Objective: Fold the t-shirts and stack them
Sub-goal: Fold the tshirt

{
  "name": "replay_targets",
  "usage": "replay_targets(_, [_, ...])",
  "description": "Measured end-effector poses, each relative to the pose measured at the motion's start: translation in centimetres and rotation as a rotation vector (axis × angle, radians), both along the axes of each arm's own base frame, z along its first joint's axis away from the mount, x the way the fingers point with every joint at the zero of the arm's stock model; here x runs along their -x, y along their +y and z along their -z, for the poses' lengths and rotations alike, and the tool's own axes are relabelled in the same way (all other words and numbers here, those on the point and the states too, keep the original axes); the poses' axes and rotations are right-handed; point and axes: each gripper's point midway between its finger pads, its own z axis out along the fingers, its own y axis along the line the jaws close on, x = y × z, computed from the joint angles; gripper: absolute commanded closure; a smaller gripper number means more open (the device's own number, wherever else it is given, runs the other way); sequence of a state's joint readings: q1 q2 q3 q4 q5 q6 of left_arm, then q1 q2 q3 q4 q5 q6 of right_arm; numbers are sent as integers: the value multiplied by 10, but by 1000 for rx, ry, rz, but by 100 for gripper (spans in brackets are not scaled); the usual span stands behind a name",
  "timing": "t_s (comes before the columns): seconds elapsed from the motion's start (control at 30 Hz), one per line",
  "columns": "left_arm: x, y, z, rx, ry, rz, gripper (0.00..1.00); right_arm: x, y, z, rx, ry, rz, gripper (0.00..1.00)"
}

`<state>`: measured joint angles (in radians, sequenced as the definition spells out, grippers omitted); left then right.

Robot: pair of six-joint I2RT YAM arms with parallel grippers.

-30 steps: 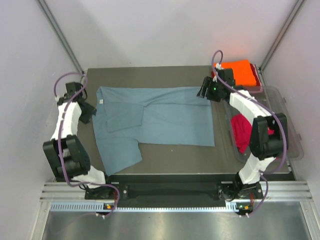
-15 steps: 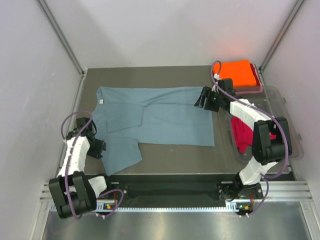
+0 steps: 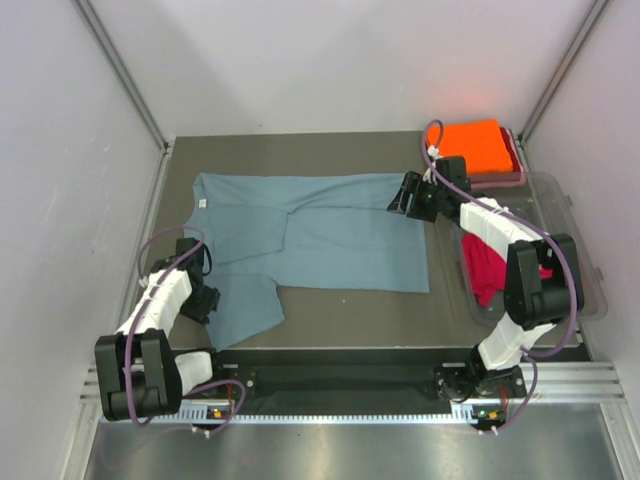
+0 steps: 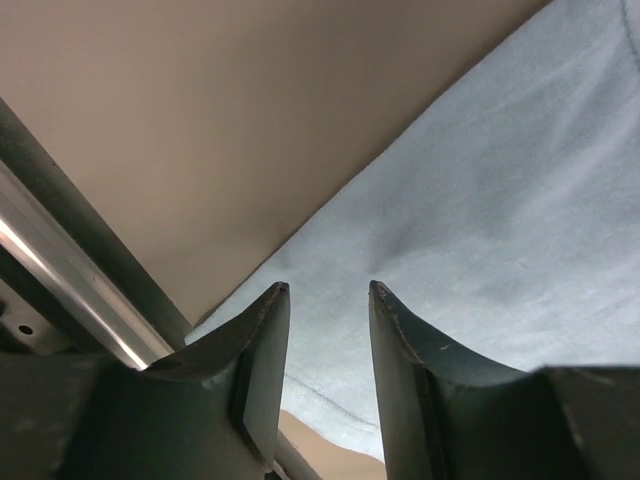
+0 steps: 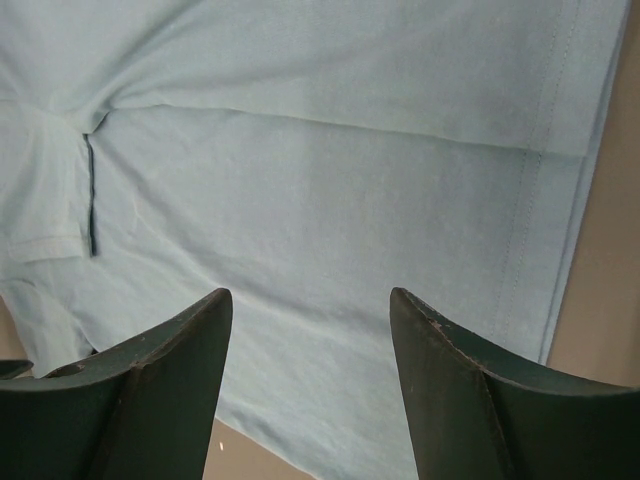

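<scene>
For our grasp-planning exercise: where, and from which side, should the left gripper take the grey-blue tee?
I'd pinch the tee by the left edge of its near flap, coming in low from the left over bare table. The cloth lies flat, so only a free edge offers a hold; the open left gripper hangs right there.

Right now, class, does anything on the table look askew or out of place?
The grey-blue t-shirt lies lopsided, half folded: one flap sticks out toward the near edge. The red t-shirt sits crumpled in the clear tub.
</scene>
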<state>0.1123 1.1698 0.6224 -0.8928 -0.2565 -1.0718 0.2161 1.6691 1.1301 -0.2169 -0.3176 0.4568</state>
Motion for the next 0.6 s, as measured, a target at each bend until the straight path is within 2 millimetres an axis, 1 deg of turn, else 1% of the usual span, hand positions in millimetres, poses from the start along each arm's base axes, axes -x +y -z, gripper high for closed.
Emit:
replay_targets(0.07, [1, 0, 2, 0, 0, -1, 57, 0, 0, 0, 0, 0, 0, 35])
replay_targets(0.23, [12, -2, 11, -3, 29, -1, 57, 0, 0, 0, 1, 0, 1, 35])
replay_targets(0.43, [13, -1, 13, -12, 2, -29, 56, 0, 0, 0, 1, 0, 1, 35])
replay_targets(0.5, [13, -2, 13, -10, -16, -37, 59, 0, 0, 0, 1, 0, 1, 35])
replay_targets(0.53, [13, -2, 14, -10, -26, -39, 59, 0, 0, 0, 1, 0, 1, 35])
replay_targets(0.6, [12, -2, 14, -10, -45, -46, 68, 0, -1, 0, 2, 1, 2, 36])
